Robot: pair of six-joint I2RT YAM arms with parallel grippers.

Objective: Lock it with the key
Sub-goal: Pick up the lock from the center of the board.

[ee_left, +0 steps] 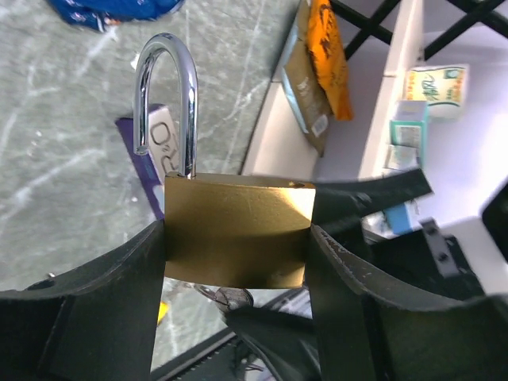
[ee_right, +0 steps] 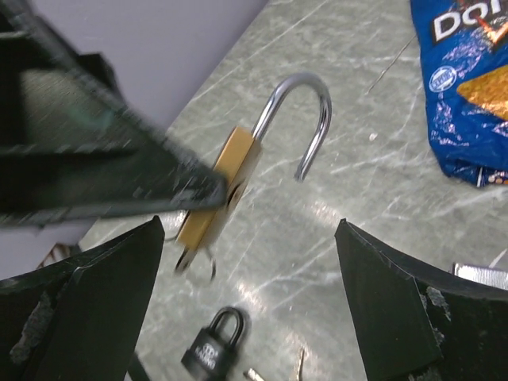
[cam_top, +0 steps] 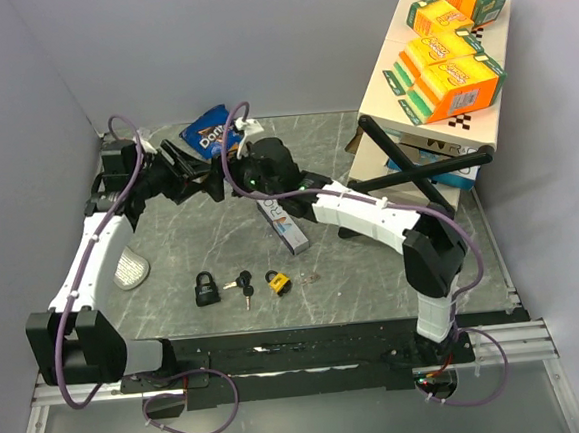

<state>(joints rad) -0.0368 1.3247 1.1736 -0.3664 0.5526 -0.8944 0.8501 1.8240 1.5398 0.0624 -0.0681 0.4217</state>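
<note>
Left gripper (ee_left: 238, 238) clamps the brass padlock (ee_left: 238, 226) by its sides, held above the far left of the table (ee_left: 63, 175). The bright shackle (ee_left: 167, 87) stands open, and a key (ee_right: 194, 260) appears to hang beneath. Right gripper (ee_right: 250, 230), wide open and empty, faces it. Recommended: press the shackle squarely into its hole.

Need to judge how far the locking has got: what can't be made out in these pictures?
- Keyhole of the brass padlock: left wrist view, underside hidden by its own body and the left gripper's fingers.
- Metal piece hanging beneath it: right wrist view, blurred; key or ring, cannot tell.
- Loose keys: top view, too small to tell apart.
- The brass padlock itself: top view, hidden among the arms.
</note>
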